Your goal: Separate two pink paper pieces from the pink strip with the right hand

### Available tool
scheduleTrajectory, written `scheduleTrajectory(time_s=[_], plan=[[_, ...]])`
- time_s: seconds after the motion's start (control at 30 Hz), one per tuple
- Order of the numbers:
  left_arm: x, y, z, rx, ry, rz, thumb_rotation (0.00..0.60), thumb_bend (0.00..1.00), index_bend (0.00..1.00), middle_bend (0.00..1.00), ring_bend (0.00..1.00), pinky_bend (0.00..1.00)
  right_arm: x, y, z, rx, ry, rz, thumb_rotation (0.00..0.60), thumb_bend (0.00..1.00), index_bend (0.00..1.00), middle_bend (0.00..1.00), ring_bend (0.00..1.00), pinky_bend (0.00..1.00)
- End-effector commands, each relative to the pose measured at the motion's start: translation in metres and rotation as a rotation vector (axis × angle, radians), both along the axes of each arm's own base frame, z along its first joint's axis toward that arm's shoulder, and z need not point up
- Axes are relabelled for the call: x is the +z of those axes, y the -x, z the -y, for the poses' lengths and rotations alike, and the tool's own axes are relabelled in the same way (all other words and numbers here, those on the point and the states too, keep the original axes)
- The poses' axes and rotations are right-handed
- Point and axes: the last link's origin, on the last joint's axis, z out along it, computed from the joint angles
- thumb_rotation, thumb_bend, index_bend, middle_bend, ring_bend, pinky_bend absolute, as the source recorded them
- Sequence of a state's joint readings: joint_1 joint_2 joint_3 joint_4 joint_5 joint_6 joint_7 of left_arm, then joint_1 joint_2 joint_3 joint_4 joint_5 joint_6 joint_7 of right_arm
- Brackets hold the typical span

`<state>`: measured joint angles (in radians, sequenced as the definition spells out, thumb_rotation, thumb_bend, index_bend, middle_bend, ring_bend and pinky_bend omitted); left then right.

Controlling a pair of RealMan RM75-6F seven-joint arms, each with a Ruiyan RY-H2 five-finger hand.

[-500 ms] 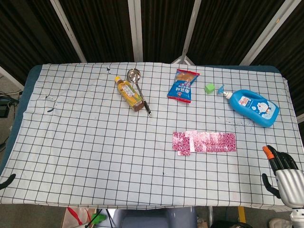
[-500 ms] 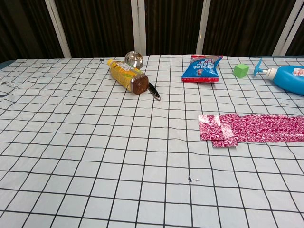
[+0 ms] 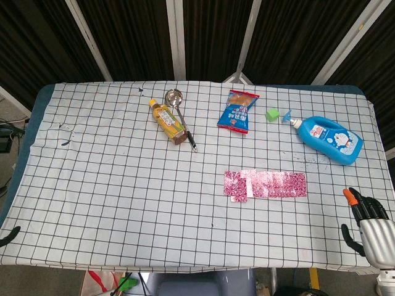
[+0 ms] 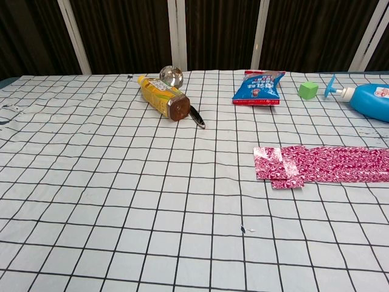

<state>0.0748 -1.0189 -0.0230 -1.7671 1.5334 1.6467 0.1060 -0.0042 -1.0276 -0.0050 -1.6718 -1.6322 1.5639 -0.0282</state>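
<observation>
The pink patterned strip lies flat on the checked cloth, right of centre; in the chest view the strip runs off the right edge. At its left end lighter pieces overlap it, and one piece sticks out toward me. My right hand hovers at the table's near right corner, well right of the strip and nearer to me, with its fingers apart and nothing in it. A dark curved tip at the near left edge may be my left hand; the rest is hidden.
At the back lie a yellow bottle beside a metal ladle, a blue snack bag, a green cube and a blue lotion bottle. The table edge runs just below my right hand.
My right hand has stayed practically where it was. The strip and the other objects have not moved.
</observation>
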Motion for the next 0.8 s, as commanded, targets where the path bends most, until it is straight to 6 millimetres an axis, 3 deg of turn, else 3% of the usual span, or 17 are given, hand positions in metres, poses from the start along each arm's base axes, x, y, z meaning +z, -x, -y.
scheduleTrajectory(time_s=[0.03,0.23,0.37,0.6,0.8], plan=[[-0.001,0.001,-0.001,0.006,0.004,0.0,0.6,0.28,0.16,0.03,0.0,0.08,-0.001,0.0,0.001,-0.004,-0.004,-0.002,0.6,0.49,0.0,0.09,0.16,0.14],[0.0,-0.001,0.001,-0.001,-0.007,0.001,0.6,0.28,0.16,0.03,0.0,0.08,-0.008,0.0,0.003,0.0,-0.03,-0.011,0.6,0.49,0.0,0.09,0.16,0.14],[0.001,-0.001,0.002,0.003,-0.009,0.003,0.6,0.28,0.16,0.03,0.0,0.08,-0.016,-0.003,0.008,0.016,-0.06,-0.01,0.6,0.49,0.0,0.15,0.23,0.16],[0.001,0.0,0.001,0.009,-0.01,0.007,0.6,0.28,0.16,0.03,0.0,0.08,-0.031,-0.018,0.036,0.068,-0.136,-0.016,0.6,0.49,0.06,0.46,0.54,0.35],[0.002,0.001,0.0,0.012,-0.008,0.007,0.6,0.28,0.16,0.03,0.0,0.08,-0.048,-0.041,0.065,0.113,-0.19,-0.042,0.6,0.51,0.1,0.67,0.73,0.53]])
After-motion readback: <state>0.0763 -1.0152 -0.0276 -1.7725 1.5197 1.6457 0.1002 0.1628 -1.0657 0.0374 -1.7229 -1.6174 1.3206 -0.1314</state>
